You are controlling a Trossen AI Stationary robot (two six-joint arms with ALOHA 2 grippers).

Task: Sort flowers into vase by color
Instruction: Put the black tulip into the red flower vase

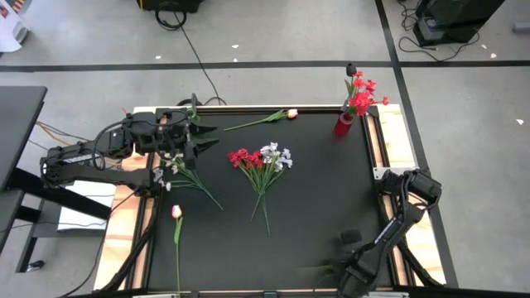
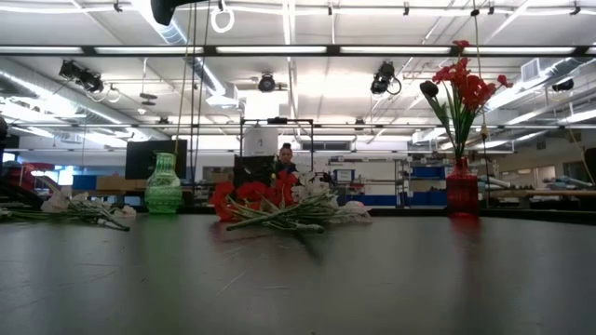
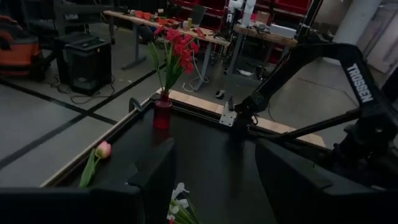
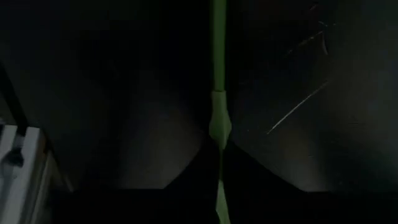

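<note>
Gripping a green flower stem [image 4: 219,118], right tool [image 4: 219,155] clamped on it at frame bottom; left tool [image 3: 211,180] apart; next: lift toward vase.

A black worktop [image 1: 315,190] is shown. At upper right, red blooms [image 1: 362,93] are seen in a red vase [image 1: 344,124]. At centre, red and white flowers [image 1: 261,159] are seen on green stems. A green vase [image 2: 164,184] is seen at left.

I have the left claw [image 1: 199,141] over the counter's [image 1: 315,190] left side, a flower bunch [image 1: 184,170] beneath it, the central flower pile [image 1: 262,164] to its right. The vase [image 1: 344,124] stands far right-rear. The right claw [image 4: 217,146] pinches a stem [image 4: 218,62].
</note>
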